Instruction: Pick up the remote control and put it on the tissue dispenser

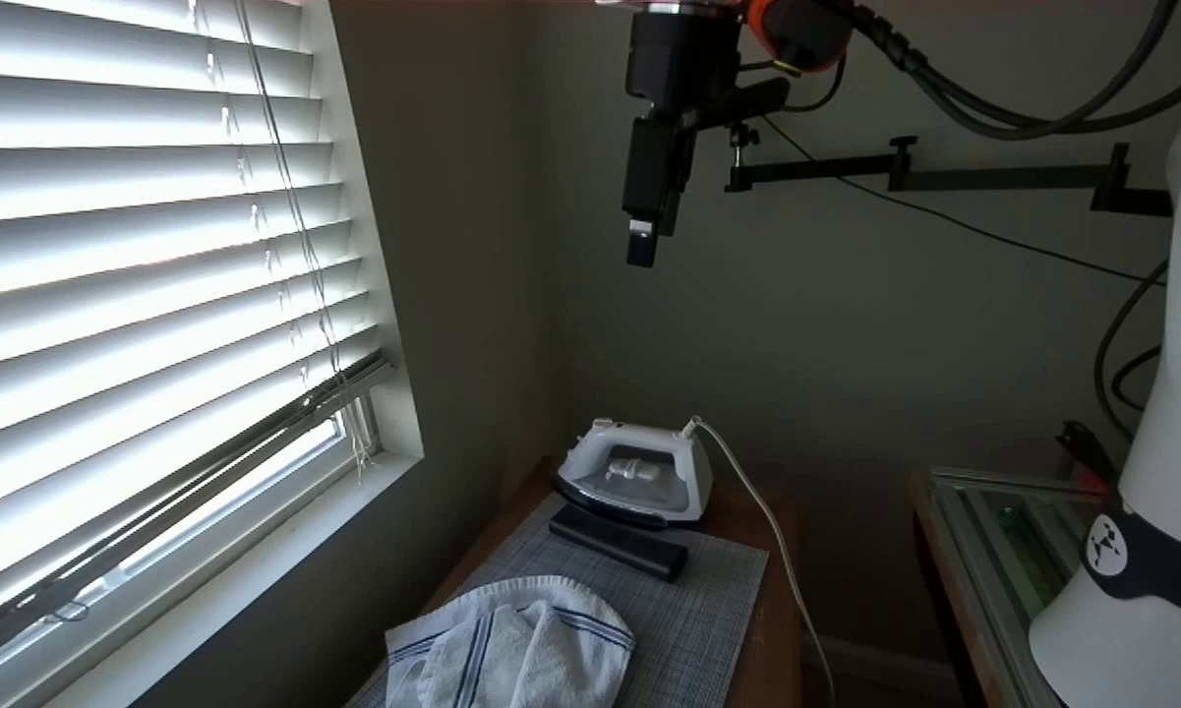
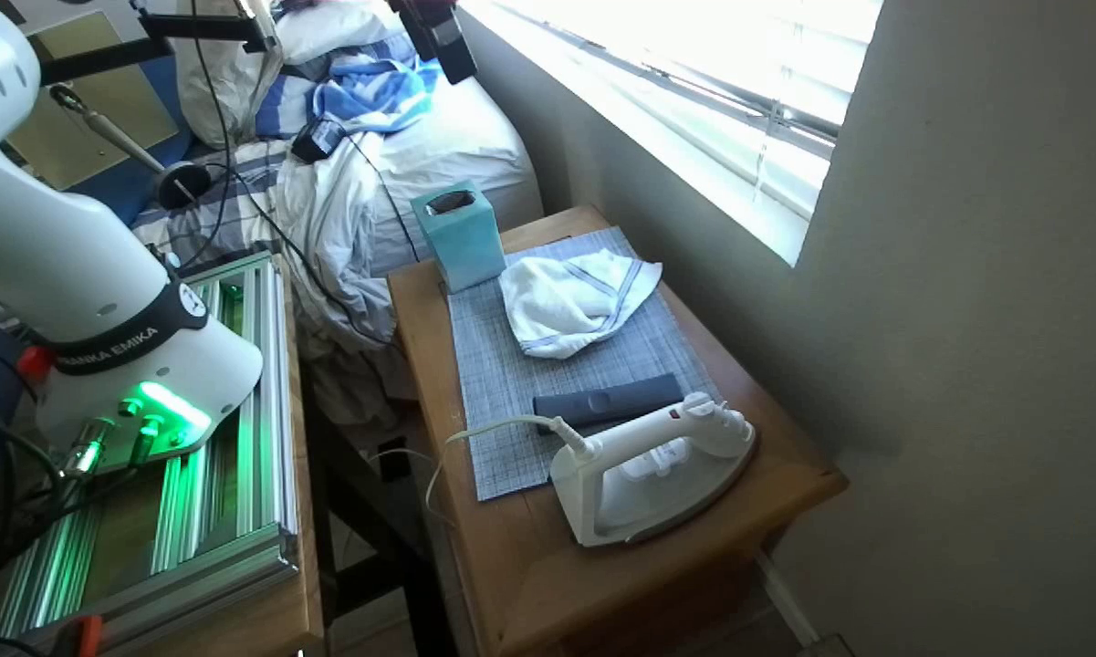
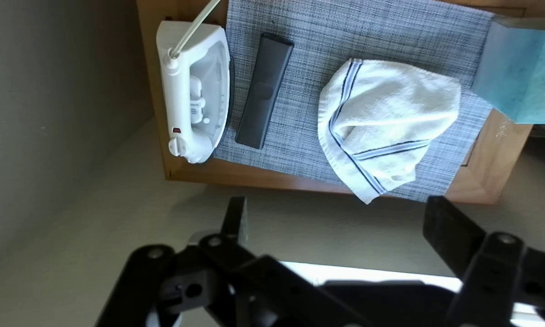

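The remote control is a long dark grey bar lying on the woven mat beside the iron. It shows in both exterior views (image 1: 618, 542) (image 2: 608, 401) and in the wrist view (image 3: 264, 91). The tissue dispenser is a teal box with an opening on top, standing at the table's end in an exterior view (image 2: 464, 239). It is partly cut off at the right edge of the wrist view (image 3: 513, 72). My gripper (image 3: 336, 211) is open and empty. It hangs high above the table in both exterior views (image 1: 641, 246) (image 2: 456, 68), apart from everything.
A white iron (image 2: 657, 474) with a cord (image 1: 767, 521) stands close beside the remote. A white towel with blue stripes (image 3: 390, 113) lies on the mat (image 3: 299, 154) between remote and dispenser. The wooden table (image 2: 548, 584) stands by a wall and window with blinds (image 1: 157, 246).
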`<action>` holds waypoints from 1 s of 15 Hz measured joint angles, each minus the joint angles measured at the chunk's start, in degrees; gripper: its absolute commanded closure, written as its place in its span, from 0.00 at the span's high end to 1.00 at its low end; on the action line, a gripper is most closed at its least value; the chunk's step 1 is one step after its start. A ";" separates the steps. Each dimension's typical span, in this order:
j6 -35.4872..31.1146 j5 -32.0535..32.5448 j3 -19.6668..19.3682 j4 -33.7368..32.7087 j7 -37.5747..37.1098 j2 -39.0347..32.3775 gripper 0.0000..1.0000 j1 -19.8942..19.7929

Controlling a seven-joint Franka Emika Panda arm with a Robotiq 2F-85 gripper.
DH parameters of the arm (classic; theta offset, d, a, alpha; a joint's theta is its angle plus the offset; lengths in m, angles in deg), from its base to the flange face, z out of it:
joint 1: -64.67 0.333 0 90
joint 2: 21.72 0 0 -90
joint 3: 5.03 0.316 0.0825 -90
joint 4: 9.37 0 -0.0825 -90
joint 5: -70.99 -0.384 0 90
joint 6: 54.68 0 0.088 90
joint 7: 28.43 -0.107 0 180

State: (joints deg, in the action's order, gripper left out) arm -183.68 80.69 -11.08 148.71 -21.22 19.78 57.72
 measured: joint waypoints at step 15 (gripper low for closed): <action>-23.86 0.53 -5.40 -4.12 -2.81 -42.29 1.00 -4.75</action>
State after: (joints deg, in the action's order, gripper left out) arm -207.54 81.21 -16.48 144.59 -24.03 -22.51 52.97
